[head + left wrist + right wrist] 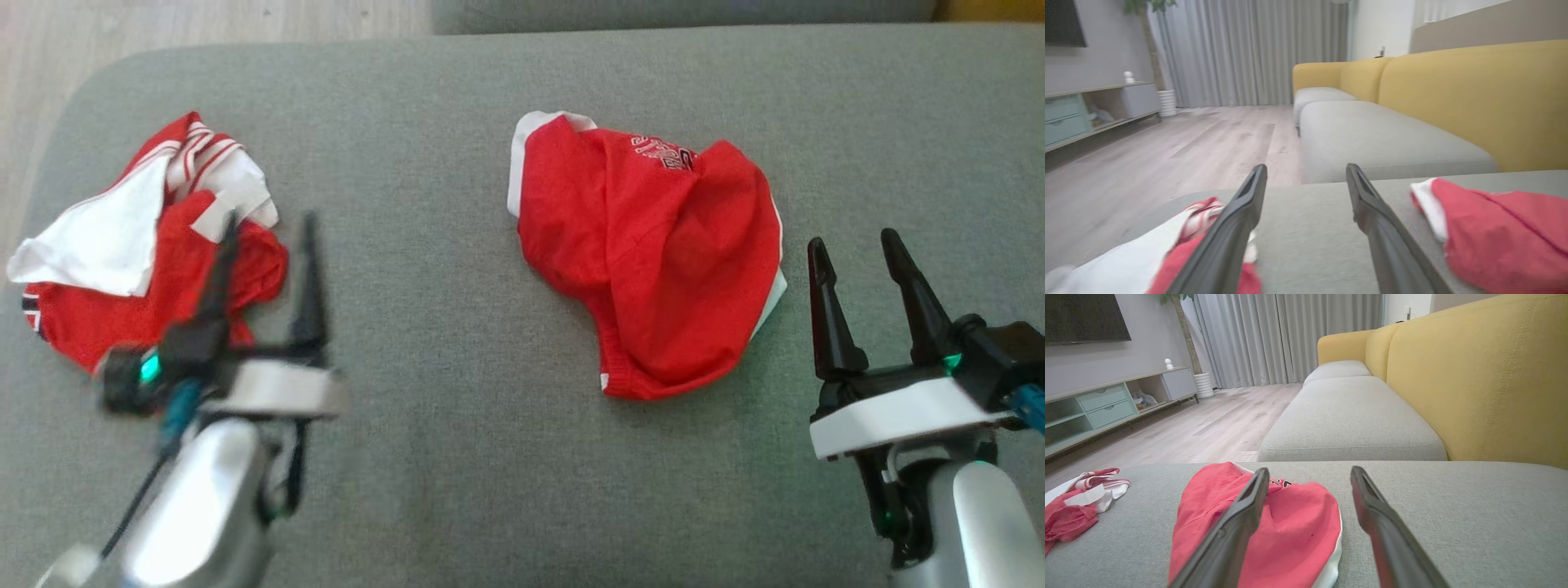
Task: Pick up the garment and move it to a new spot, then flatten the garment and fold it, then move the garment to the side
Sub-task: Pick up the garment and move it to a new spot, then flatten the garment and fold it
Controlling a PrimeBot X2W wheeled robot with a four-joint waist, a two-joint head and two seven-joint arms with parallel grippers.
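Red garment (pixel 653 253) crumpled in rounded heap on grey woven cushion (pixel 457 457).

Two red-and-white garments (pixel 147 261) (pixel 653 261), two pincers (pixel 269 219) (pixel 852 238), three grey seat cushions (pixel 1453 522) (pixel 1351 420) (pixel 1337 367), one television (pixel 1081 318), one potted plant (pixel 1202 384)

Three cameras, three grey cushions (pixel 457 457)
Head view looks steeply down from close above; both wrist views sit low, skimming the cushion towards the yellow backrest (pixel 1486 375) and curtains (pixel 1274 335) — all three share the red garment (pixel 653 261) and the red-and-white heap (pixel 139 245).
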